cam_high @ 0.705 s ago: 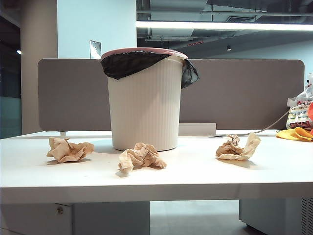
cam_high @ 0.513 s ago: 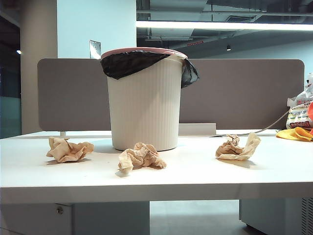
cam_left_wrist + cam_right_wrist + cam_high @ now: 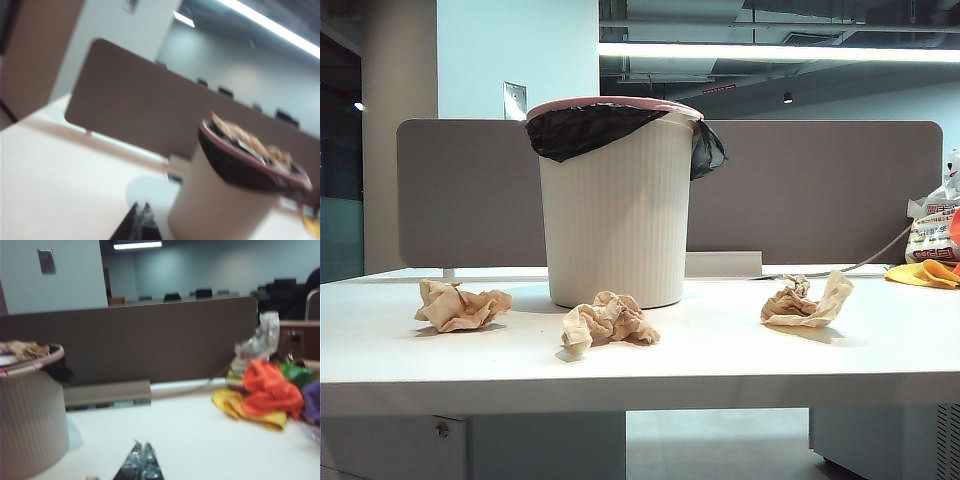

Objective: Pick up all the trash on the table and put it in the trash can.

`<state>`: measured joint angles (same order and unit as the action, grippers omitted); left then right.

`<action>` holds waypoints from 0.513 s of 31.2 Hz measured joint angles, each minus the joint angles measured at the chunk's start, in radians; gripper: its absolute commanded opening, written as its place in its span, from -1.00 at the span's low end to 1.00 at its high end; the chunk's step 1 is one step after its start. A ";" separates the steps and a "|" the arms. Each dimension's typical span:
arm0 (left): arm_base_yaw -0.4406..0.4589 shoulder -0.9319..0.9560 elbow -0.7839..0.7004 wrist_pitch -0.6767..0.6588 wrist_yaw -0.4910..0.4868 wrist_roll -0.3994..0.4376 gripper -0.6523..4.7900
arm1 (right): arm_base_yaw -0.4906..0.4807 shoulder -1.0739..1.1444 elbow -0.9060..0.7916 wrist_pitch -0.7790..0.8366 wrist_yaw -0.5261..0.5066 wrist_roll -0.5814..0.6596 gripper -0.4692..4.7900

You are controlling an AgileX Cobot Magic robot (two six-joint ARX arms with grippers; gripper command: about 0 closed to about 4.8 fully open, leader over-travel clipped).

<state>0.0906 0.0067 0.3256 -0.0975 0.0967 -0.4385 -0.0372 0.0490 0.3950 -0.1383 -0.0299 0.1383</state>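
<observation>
White bench (image 3: 740, 355), carrying every item. Grey partition panel (image 3: 820, 190) standing upright along the bench's far edge, directly behind the trash can. Trash can (image 3: 617, 215), white and ribbed, with pink rim ring and black bag liner, standing upright on the bench; the wrist views show crumpled brown paper already lying inside its mouth. Three wads of trash, all light brown wrinkled paper resting on the bench: left wad (image 3: 460, 306) beside the can on its left and apart from it; middle wad (image 3: 608, 321) just in front of the can's base; right wad (image 3: 807, 299) well to the can's right. Yellow-orange cloth (image 3: 924, 273) and printed white plastic bag (image 3: 932, 230) far to the can's right, at the bench's end. Left gripper (image 3: 140, 225), fingers pressed together and holding nothing, near the can. Right gripper (image 3: 139, 463), fingers likewise together and empty, to the can's right, above bare bench.
</observation>
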 measured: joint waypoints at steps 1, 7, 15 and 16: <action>0.000 0.000 0.024 -0.040 0.020 0.019 -0.78 | 0.000 0.018 0.022 -0.026 -0.009 0.000 -0.84; 0.000 0.016 0.153 -0.180 0.055 0.083 -0.78 | 0.000 0.165 0.256 -0.189 -0.093 0.001 -0.84; 0.000 0.207 0.409 -0.272 0.102 0.102 -0.78 | 0.000 0.423 0.571 -0.293 -0.140 0.002 -0.84; 0.000 0.241 0.447 -0.284 0.102 0.113 -0.78 | 0.000 0.441 0.598 -0.285 -0.157 0.001 -0.84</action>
<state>0.0902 0.2481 0.7731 -0.3813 0.1989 -0.3256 -0.0372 0.4896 0.9932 -0.4229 -0.1867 0.1394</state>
